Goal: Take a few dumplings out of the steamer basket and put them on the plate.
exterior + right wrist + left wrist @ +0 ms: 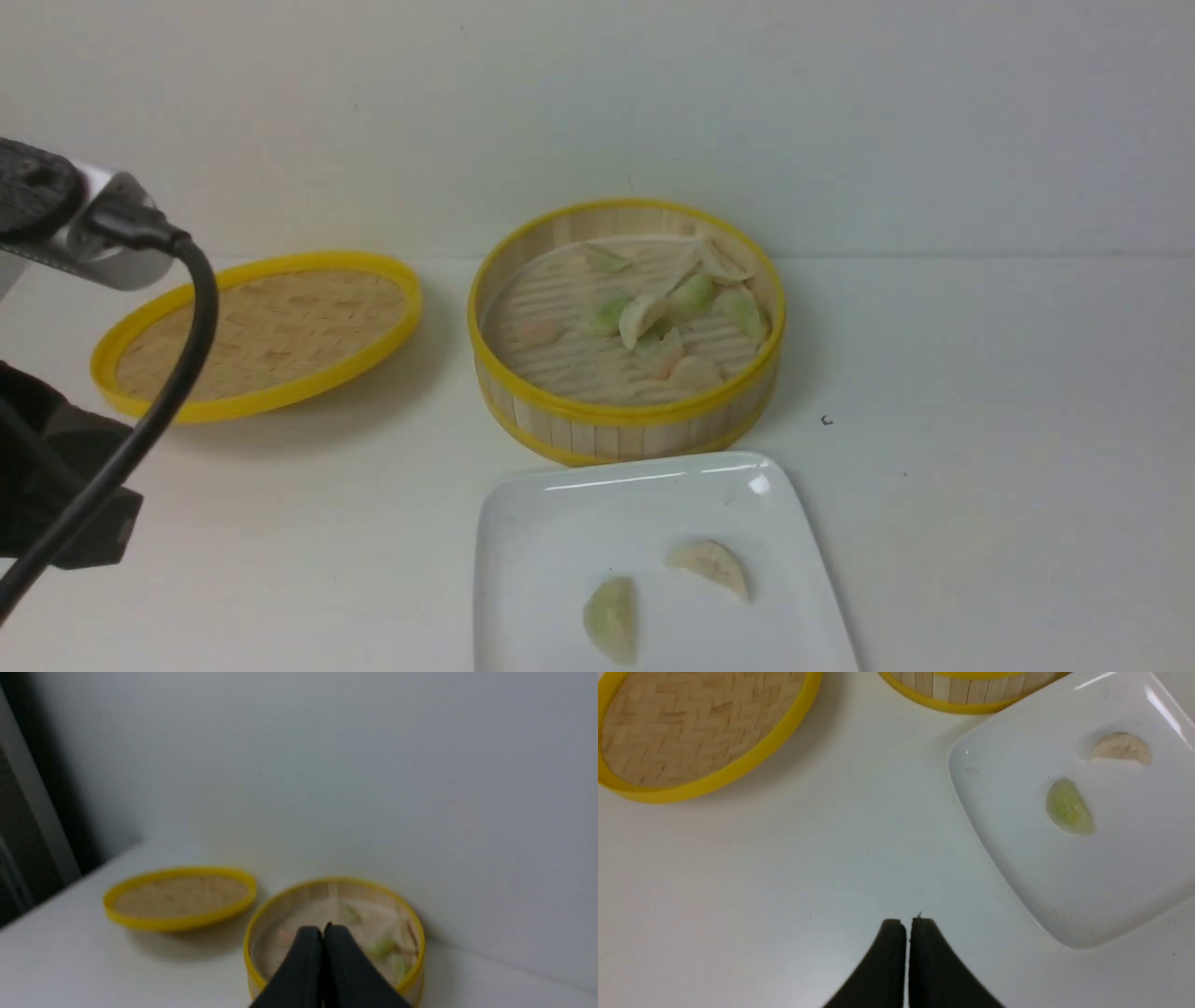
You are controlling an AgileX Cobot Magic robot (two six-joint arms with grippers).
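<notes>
The steamer basket (625, 411) stands mid-table and holds several green, cream and pinkish dumplings (644, 317). In front of it the white plate (532, 523) holds a pale green dumpling (611, 618) and a cream dumpling (711, 566); both show in the left wrist view, green (1068, 807) and cream (1121, 747). My left gripper (906, 921) is shut and empty above bare table, left of the plate (1008, 826). My right gripper (322, 928) is shut and empty, raised on the near side of the basket (261, 933); its jaws are out of the front view.
The flat woven lid (261, 331) with a yellow rim lies left of the basket, also in the left wrist view (686, 728) and right wrist view (180, 900). A wall runs just behind the basket. My left arm's wrist and cable (140, 373) fill the front view's left edge.
</notes>
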